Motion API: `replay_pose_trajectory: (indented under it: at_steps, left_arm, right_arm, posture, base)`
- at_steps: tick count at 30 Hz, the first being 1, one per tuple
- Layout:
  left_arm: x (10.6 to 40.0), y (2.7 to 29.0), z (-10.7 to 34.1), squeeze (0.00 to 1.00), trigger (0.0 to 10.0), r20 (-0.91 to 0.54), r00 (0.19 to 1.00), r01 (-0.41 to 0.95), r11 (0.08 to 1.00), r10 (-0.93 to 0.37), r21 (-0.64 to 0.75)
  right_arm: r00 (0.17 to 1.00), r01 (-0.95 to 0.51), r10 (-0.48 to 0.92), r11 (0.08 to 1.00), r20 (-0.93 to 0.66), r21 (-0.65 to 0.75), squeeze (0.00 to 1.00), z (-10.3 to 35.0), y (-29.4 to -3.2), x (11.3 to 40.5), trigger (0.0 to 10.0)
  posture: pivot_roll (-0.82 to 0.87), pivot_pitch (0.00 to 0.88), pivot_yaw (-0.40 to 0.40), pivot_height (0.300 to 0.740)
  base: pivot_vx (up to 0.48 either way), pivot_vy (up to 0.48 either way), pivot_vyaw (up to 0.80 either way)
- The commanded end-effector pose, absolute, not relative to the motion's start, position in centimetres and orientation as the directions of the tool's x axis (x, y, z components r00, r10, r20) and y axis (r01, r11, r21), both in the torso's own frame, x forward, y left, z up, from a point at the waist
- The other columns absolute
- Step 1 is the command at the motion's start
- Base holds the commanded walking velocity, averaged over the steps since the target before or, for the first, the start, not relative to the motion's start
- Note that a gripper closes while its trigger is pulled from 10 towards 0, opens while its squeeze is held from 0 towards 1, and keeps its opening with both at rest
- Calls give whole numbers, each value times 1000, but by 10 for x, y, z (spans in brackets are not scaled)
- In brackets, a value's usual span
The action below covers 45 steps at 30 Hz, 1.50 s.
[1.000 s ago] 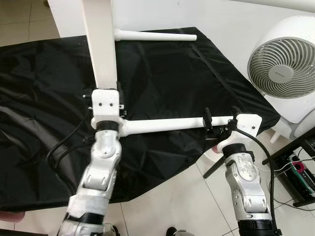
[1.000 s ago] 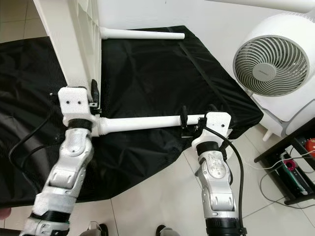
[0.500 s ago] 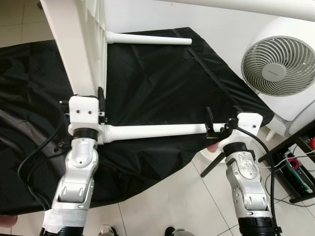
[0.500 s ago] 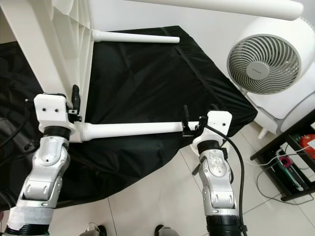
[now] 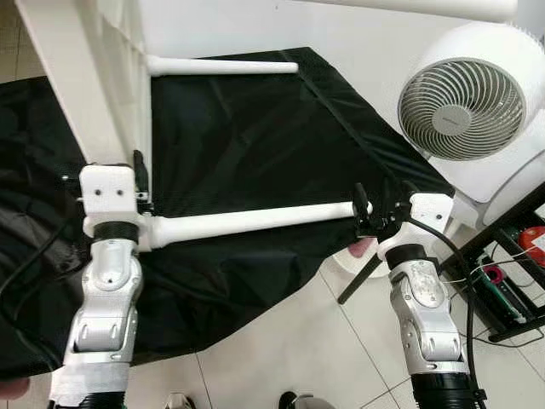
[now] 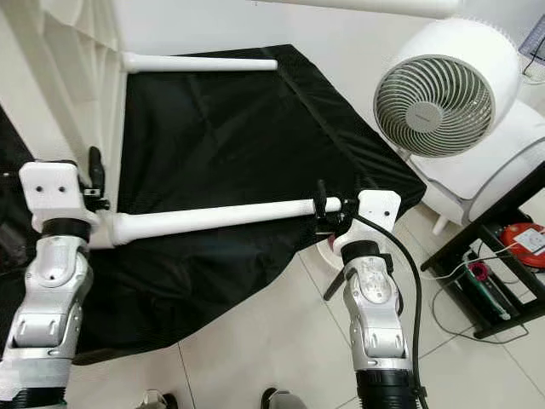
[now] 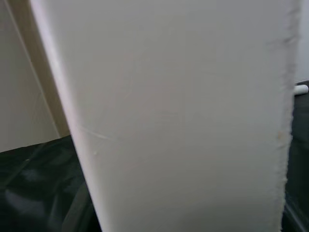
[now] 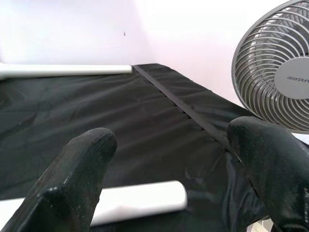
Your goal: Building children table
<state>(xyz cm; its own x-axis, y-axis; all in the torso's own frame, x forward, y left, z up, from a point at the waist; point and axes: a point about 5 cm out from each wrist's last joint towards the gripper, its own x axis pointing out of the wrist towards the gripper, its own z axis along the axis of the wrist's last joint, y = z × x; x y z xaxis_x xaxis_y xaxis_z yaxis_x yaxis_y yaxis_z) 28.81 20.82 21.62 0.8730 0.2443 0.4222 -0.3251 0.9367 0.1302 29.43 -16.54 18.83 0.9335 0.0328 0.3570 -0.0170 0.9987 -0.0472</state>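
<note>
**Table leg lying crosswise between two grippers**

Head views: the white table leg [image 5: 255, 221] is running from 9 to 3 o'clock over the black cloth [image 5: 281, 128]; the left gripper [image 5: 140, 181], fingers unreadable, is sitting at its thick end by the tabletop [image 5: 77, 85].

Right wrist view: the right gripper [image 8: 174, 188] is spreading wide, the leg's tip lying between its fingers [image 8: 82, 169], untouched.

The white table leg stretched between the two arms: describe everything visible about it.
The long white round table leg looks smooth, like painted wood or plastic. It lies nearly level above the black cloth, its thicker flared end against the white table panel beside the left pincer. Its rounded free end sits between the open fingers of the right pincer, which do not visibly clamp it.
</note>
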Motion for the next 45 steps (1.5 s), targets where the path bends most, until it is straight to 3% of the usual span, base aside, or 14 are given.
replay_pose_trajectory:
  at_steps: [1,13,26,37,38,39,41,42,44,45]
  left_arm:
    - [277,253,200,0,0,358,825,-520,837,438,173]
    - [261,270,197,0,0,347,793,-581,791,500,188]
    - [237,274,187,0,0,307,775,-620,758,552,204]
    - [234,271,185,0,0,292,780,-616,761,554,201]
    - [234,270,185,0,2353,285,784,-612,765,552,202]
    - [235,270,184,0,9725,276,788,-607,768,550,205]
    - [236,269,183,0,10000,270,791,-604,771,549,201]
    - [237,269,183,533,10000,271,793,-601,775,546,196]
    - [238,269,184,533,10000,271,794,-599,777,544,193]
    - [238,269,185,1000,10000,276,798,-591,785,535,185]
  right_arm:
    - [934,-13,30,999,357,-49,0,187,-169,294,10000]
    - [933,-18,38,998,358,-58,0,186,-171,296,10000]
    - [934,-25,49,997,355,-71,0,186,-174,300,10000]
    - [933,-27,53,997,355,-79,0,186,-175,302,10000]
    - [933,-26,53,996,355,-80,0,186,-175,302,10000]
    - [933,-26,53,996,355,-81,0,186,-176,302,10000]
    - [933,-24,52,996,355,-82,0,186,-176,302,10000]
    - [933,-24,52,996,356,-83,0,186,-176,303,10000]
    - [933,-23,52,996,356,-84,0,186,-176,303,10000]
    - [933,-22,51,996,356,-84,0,186,-177,303,10000]
  posture:
    - [-17,140,-54,740]
    - [-12,129,-58,740]
    - [5,142,-73,740]
    - [6,141,-74,740]
    - [6,140,-72,740]
    - [5,140,-72,740]
    - [5,140,-72,740]
    - [5,139,-72,740]
    - [5,139,-72,740]
    - [4,138,-70,740]
  base:
    - [0,0,0]
    - [0,0,0]
    - [0,0,0]
    - [0,0,0]
    - [0,0,0]
    - [0,0,0]
    - [0,0,0]
    - [0,0,0]
    - [0,0,0]
    - [0,0,0]
